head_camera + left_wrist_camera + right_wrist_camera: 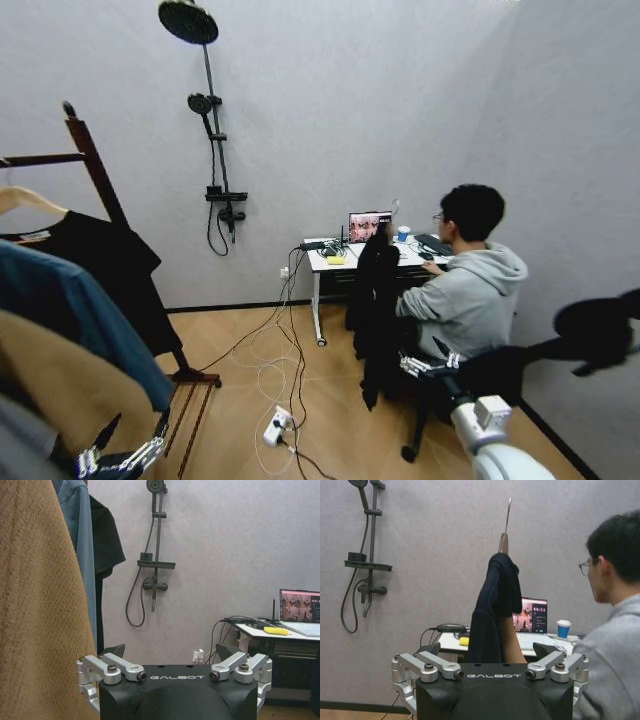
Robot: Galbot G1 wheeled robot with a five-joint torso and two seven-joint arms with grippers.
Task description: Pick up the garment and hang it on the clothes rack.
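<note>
**Q:** Grey walls and a wood floor are seen; what is placed at the left?

**A:** At nine o'clock in the head view the clothes rack (pixel 92 165) is found, with its dark post and knob raised against the wall. A short black top (pixel 112 262) is hung on it, a teal shirt (pixel 75 315) is draped toward seven o'clock of that top, and a tan garment (pixel 45 395) is hung lowest. At seven o'clock of the picture the left gripper (pixel 125 452) is held low, just beside the tan cloth. In the left wrist view it (pixel 171 655) is seen spread apart with nothing between the jaws.

**Q:** And toward the middle?

**A:** A black shower fixture (pixel 210 120) is mounted on the wall at eleven o'clock. White cables (pixel 268 375) are trailed over the floor at six o'clock. A white desk (pixel 322 264) is set against the wall just past centre, and an open laptop (pixel 369 226) is stood on it.

**Q:** Where is the garment?

**A:** The garment (pixel 378 305) is held aloft in front of the desk, well apart from the rack, at about four o'clock from centre. The limp black cloth is let hang toward the floor. The right gripper (pixel 418 366) is met at its five o'clock side. In the right wrist view the hanger's metal hook (pixel 507 515) is pointed to twelve o'clock and the wooden hanger (pixel 512 642) is ahead of that open gripper (pixel 487 652). It is not clamped there.
</note>
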